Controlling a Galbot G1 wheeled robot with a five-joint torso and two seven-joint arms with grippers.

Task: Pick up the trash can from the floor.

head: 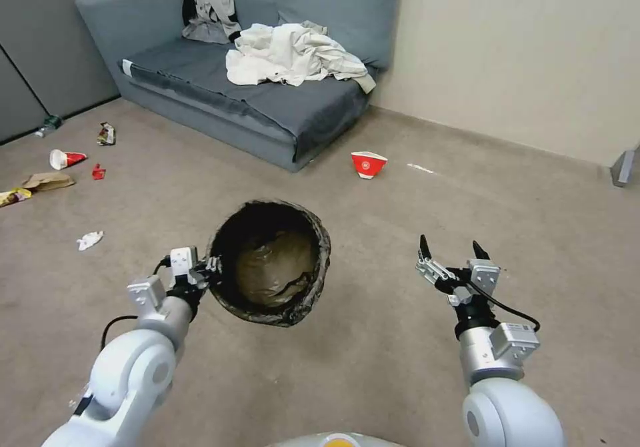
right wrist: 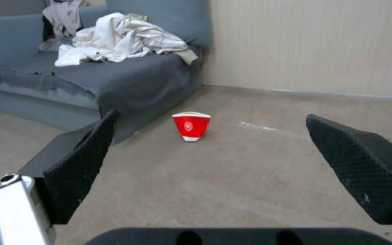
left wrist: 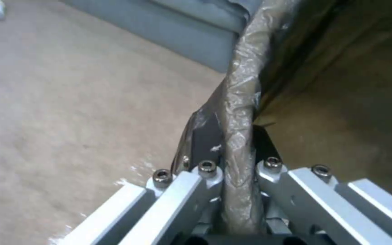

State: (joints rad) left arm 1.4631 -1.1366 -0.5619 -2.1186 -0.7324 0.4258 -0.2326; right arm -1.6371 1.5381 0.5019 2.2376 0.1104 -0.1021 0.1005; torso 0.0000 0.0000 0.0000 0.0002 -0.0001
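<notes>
Presently my left gripper [head: 212, 268] is clamped on the rim of the trash can [head: 270, 263], at the nine o'clock side of its mouth as seen from my head; the wrist camera shows the liner-wrapped rim [left wrist: 239, 112] running straight between my closed fingers [left wrist: 205, 136], one inside the wall and one outside. Pinching the wall this way is, I judge, the reason for a side approach: the rim is the one thin edge my jaws can span. The can appears tilted, mouth turned toward my head, so its dark liner and pale bottom are visible; whether it has fully left the floor [head: 373, 353] I cannot tell, though its skewed hang suggests it is carried by the rim. My right gripper [head: 453, 250] hovers at three o'clock of the can, well apart from it, jaws spread wide and holding nothing, pointed toward a red-and-white paper bowl [right wrist: 191, 126] lying near the sofa [head: 267, 110]. Loose litter [head: 67, 167] lies at about ten o'clock, well apart from the can.
</notes>
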